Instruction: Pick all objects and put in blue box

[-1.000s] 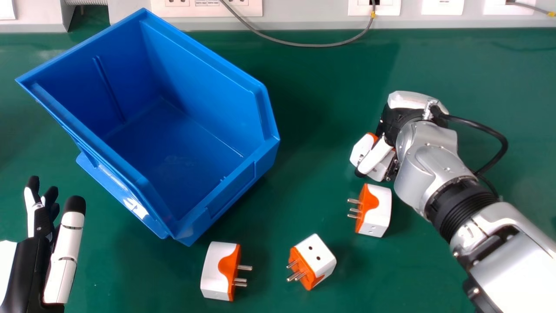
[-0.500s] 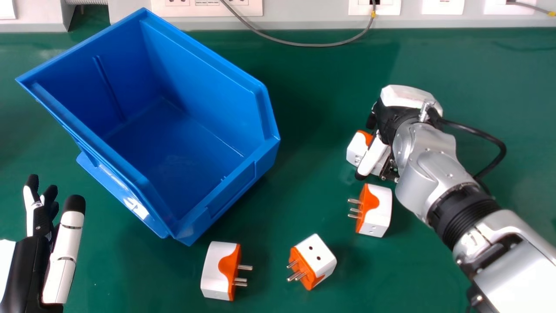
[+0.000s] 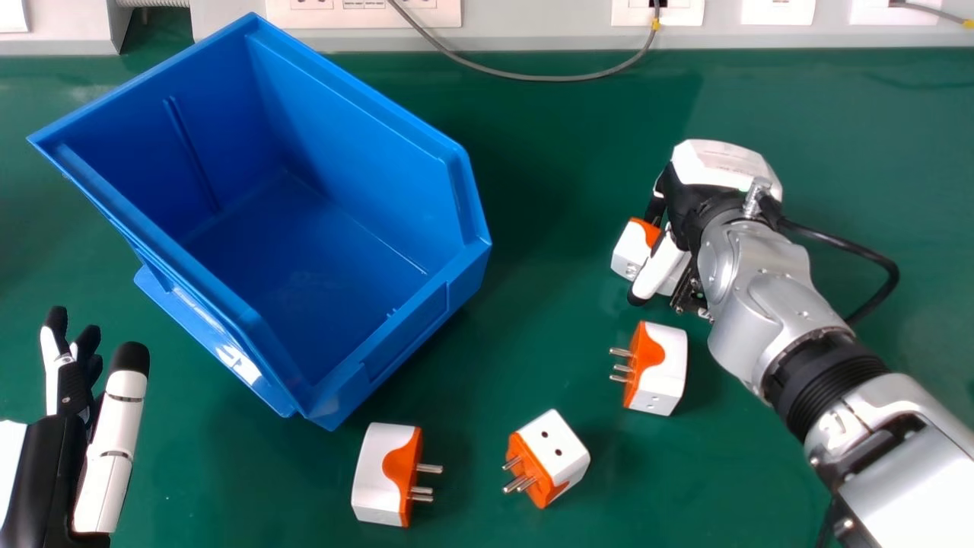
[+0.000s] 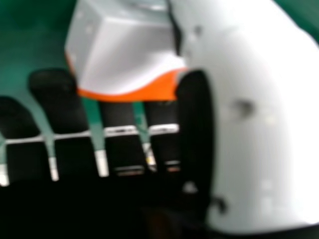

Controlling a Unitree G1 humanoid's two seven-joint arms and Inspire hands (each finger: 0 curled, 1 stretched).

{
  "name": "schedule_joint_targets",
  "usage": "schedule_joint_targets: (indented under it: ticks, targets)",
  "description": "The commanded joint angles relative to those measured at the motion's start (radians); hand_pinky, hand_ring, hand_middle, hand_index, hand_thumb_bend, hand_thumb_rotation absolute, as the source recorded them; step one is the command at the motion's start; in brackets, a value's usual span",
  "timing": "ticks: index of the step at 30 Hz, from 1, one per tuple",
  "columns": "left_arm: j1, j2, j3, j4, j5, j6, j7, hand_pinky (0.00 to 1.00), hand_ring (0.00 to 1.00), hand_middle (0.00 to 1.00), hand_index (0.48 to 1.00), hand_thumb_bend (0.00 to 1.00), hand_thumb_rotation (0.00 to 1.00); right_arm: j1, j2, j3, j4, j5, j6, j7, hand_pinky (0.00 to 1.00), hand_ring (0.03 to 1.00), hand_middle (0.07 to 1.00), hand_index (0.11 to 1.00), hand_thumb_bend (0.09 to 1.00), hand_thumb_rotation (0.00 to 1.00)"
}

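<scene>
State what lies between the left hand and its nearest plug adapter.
Bare green tabletop separates the left hand from that adapter, in the head view.

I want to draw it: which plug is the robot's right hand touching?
The plug farthest from us, beside the right hand's thumb; the other three sit apart from it.

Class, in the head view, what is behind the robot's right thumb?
A white and orange plug adapter partly shows behind the right hand's thumb; the part covered cannot be seen.
</scene>
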Motion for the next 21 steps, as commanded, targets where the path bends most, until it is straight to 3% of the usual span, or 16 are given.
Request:
schedule_joint_targets:
  ticks: [1,21]
  targets:
    - [0.006,0.005,0.005,-0.030,-0.005,-0.002,-0.001,0.96,1.00,1.00,1.000,0.52,1.00,-0.004,-0.023,-0.015,-0.026,0.002,-0.003,-0.026,0.18,0.344,0.484,0.510,0.526,0.00]
    - [0.004,0.009,0.010,-0.032,-0.007,0.008,-0.006,0.96,1.00,1.00,1.000,0.51,1.00,0.044,-0.064,-0.050,-0.188,0.008,0.042,-0.006,0.19,0.402,0.497,0.488,0.519,0.00]
